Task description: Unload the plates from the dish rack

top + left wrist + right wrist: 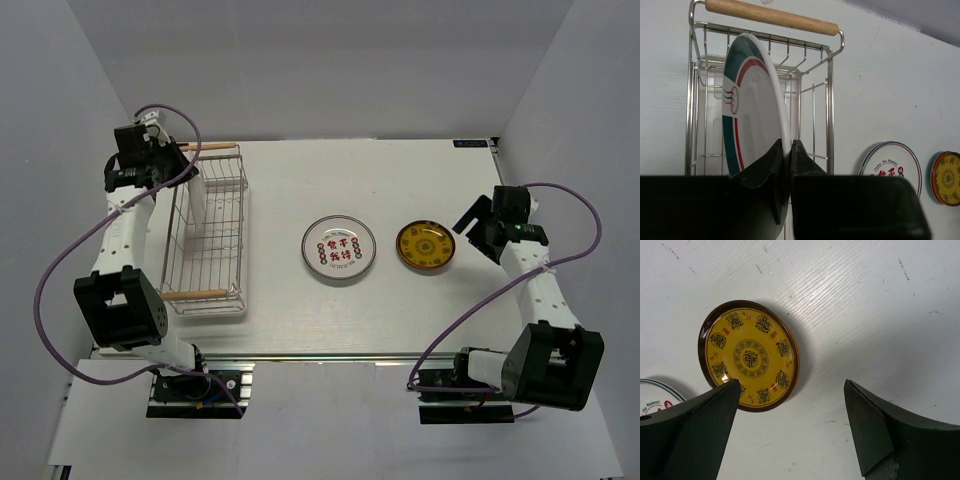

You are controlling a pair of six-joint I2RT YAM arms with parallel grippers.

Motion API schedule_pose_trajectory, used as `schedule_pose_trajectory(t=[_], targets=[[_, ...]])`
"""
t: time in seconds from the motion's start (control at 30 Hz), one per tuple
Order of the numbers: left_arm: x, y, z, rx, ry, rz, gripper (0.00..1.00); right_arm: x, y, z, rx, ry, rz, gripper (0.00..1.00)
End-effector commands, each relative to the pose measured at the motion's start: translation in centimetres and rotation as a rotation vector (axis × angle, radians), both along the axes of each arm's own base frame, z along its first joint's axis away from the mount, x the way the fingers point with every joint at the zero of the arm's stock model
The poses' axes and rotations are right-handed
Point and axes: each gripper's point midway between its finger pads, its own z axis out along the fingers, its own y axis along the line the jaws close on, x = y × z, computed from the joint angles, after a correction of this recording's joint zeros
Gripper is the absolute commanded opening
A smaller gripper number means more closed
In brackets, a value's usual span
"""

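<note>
The white table (290,175) fills my top view. Its near edge is partly covered by the two arm bases.

The silver wire-grid dish rack (212,262) lies along the table's left edge, its long side running from far to near. I count two light wooden rod handles, one at the far end (210,147) and one at the near end (195,294). On the left wrist feed only one handle shows, and the rack's lower part is cut off by the claw body.

I count three plates. One is in the rack: the large round white plate with teal and red rings (752,115), standing on edge towards the far end. From above it shows only as a thin white sliver and its pattern cannot be read. The left gripper (786,145) is clamped on its rim, one finger on each face, and hides the plate's lower edge.

Two plates lie flat on the table. The round white plate with red and green marks (339,249) sits mid-table. Both wrist feeds cut it off.

The small round yellow-brown plate (425,245) lies just beside it, towards the right edge.

The right gripper (791,385) has its fingers spread wide apart near the right edge. One finger covers part of the yellow-brown plate's rim, but it does not touch.
</note>
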Motion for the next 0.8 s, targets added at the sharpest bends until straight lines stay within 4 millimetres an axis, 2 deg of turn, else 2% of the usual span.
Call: schedule_pose_trajectory(t=[0.0, 0.1, 0.17, 0.2, 0.33, 0.37, 0.43, 0.53, 0.57, 0.6, 0.63, 0.67, 0.73, 0.77], targets=[[-1.2, 0.8, 9.5, 0.058, -0.235, 0.013, 0.00, -0.2, -0.2, 1.5, -0.017, -0.029, 0.002, 0.89], [-2.4, 0.1, 12.4, 0.062, -0.306, -0.013, 0.00, -0.2, -0.1, 2.0, -0.013, -0.042, 0.013, 0.89], [-3.3, -1.5, 13.8, 0.052, -0.348, -0.080, 0.00, -0.1, 0.4, 2.4, -0.001, -0.053, 0.040, 0.89], [-4.2, -2.0, 15.3, 0.061, -0.384, -0.088, 0.00, -0.1, 0.5, 2.7, -0.002, -0.056, 0.056, 0.89], [-5.9, -3.6, 18.6, 0.038, -0.476, -0.143, 0.00, 0.5, 1.6, 3.2, 0.016, -0.070, 0.152, 0.89], [-6.0, -3.8, 19.0, 0.039, -0.482, -0.155, 0.00, 0.8, 2.9, 3.3, 0.059, -0.083, 0.221, 0.89], [-6.0, -4.6, 20.1, 0.023, -0.495, -0.201, 0.00, 1.0, 3.5, 2.8, 0.081, -0.060, 0.276, 0.89], [-6.2, -6.2, 21.6, -0.005, -0.546, -0.287, 0.00, 1.6, 5.5, 3.0, 0.172, -0.046, 0.364, 0.89], [-6.3, -7.6, 22.4, -0.021, -0.581, -0.342, 0.00, 2.1, 5.8, 3.7, 0.185, -0.062, 0.376, 0.89], [-6.4, -8.1, 22.3, -0.035, -0.576, -0.360, 0.00, 2.2, 6.3, 3.7, 0.207, -0.060, 0.390, 0.89], [-6.4, -8.7, 23.2, -0.031, -0.600, -0.383, 0.00, 2.5, 6.5, 3.6, 0.229, -0.055, 0.401, 0.89], [-6.0, -9.9, 22.7, -0.043, -0.588, -0.420, 0.00, 2.7, 7.3, 4.1, 0.267, -0.067, 0.427, 0.89], [-5.5, -11.0, 22.2, -0.033, -0.575, -0.438, 0.00, 3.3, 8.1, 4.8, 0.300, -0.088, 0.469, 0.89], [-4.5, -11.6, 21.1, -0.032, -0.550, -0.445, 0.00, 3.5, 8.7, 5.4, 0.328, -0.108, 0.489, 0.89]])
